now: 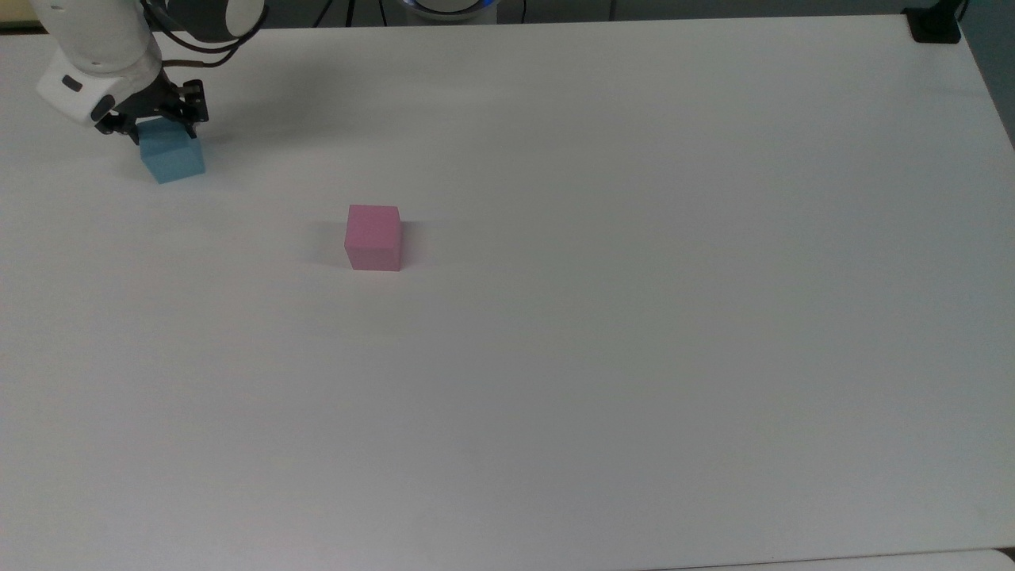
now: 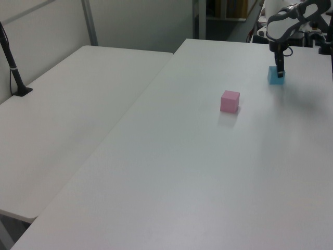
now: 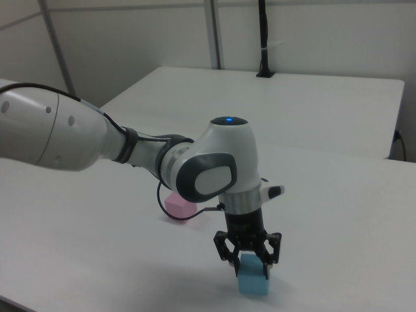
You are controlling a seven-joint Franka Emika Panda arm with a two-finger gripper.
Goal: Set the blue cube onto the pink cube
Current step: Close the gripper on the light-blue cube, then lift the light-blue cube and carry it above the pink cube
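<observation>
On the white desk, the tool straddles the blue cube, fingers closed against and hiding its upper sides; the pink cube sits well apart.

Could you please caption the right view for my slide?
Gripper lowered over the blue cube on the white table; pink cube sits behind.

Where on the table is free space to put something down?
Nearly all of the white table is bare: everything to the top view's right of the pink cube and below it. Only the top view's upper-left corner is crowded, where the gripper straddles the blue cube.
</observation>
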